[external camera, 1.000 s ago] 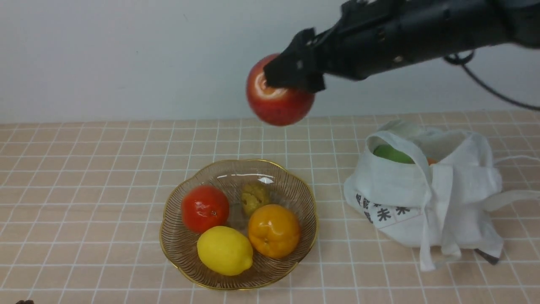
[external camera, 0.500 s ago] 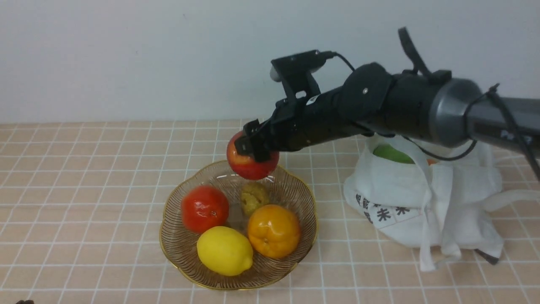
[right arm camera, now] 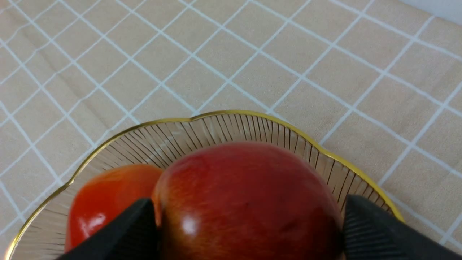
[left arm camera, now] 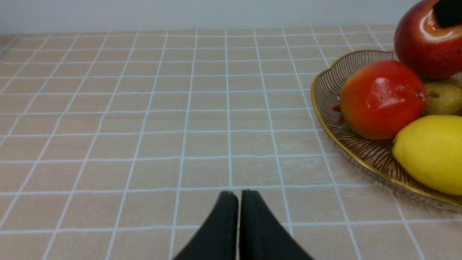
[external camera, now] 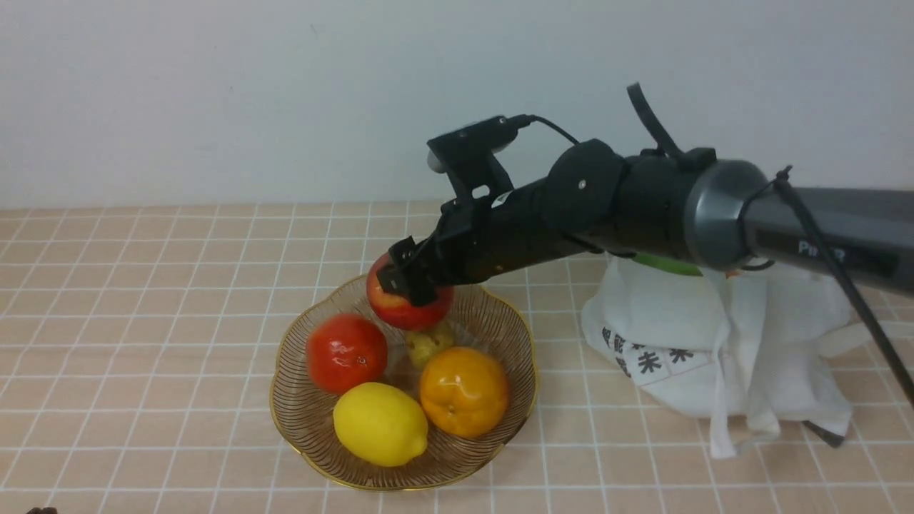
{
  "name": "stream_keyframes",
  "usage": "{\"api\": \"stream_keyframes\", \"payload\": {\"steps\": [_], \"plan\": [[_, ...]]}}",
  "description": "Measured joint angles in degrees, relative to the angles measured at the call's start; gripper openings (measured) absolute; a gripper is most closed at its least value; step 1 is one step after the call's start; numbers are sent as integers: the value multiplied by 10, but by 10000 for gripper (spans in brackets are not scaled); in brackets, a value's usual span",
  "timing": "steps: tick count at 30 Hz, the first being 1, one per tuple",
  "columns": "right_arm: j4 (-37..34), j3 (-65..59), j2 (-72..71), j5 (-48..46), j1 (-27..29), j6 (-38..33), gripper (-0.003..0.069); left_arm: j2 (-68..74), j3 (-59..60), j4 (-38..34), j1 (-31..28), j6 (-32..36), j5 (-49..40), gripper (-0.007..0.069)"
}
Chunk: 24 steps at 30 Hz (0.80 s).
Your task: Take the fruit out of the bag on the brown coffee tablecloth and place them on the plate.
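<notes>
The glossy red apple (external camera: 410,303) with a yellowish patch sits between the right gripper's (external camera: 410,285) wide-set jaws, at the plate's (external camera: 403,480) far side; whether still gripped, I cannot tell. The left gripper's (left arm camera: 239,196) tips nearly meet. One tomato (external camera: 347,353), one lemon (external camera: 380,424), one orange fruit (external camera: 464,391) and one brownish piece (external camera: 429,343) share the plate. The apple is lower than before.
</notes>
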<state>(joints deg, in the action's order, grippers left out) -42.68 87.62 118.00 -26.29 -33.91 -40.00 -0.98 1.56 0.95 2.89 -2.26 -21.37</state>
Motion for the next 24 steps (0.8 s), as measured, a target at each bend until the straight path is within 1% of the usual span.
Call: {"api": "stream_keyframes", "payload": {"steps": [1, 4, 11, 14, 16, 17, 18, 19, 20, 21, 22, 23, 24], "plan": [[0, 2, 0, -7, 0, 0, 665, 0, 0, 0, 0, 0, 0, -8], [1, 21, 0, -28, 0, 0, 687, 0, 0, 0, 0, 0, 0, -8], [17, 67, 0, -62, 0, 9, 691, 0, 0, 0, 0, 0, 0, -8], [63, 88, -1, -92, -1, 46, 689, 0, 0, 0, 0, 0, 0, -8], [123, 102, -11, -124, -1, 95, 673, 0, 0, 0, 0, 0, 0, -8], [131, 104, -13, -128, -1, 109, 666, 0, 0, 0, 0, 0, 0, -8], [212, 120, -38, -167, -1, 176, 610, 0, 0, 0, 0, 0, 0, -8], [243, 123, -49, -174, -1, 201, 587, 0, 0, 0, 0, 0, 0, -8], [298, 132, -69, -194, -1, 244, 540, 0, 0, 0, 0, 0, 0, -8], [320, 137, -77, -206, -1, 261, 519, 0, 0, 0, 0, 0, 0, -8], [397, 148, -116, -233, 0, 318, 436, 0, 0, 0, 0, 0, 0, -8], [459, 154, -143, -253, 1, 360, 356, 0, 0, 0, 0, 0, 0, -8], [497, 155, -166, -273, 3, 383, 300, 0, 0, 0, 0, 0, 0, -8]]}}
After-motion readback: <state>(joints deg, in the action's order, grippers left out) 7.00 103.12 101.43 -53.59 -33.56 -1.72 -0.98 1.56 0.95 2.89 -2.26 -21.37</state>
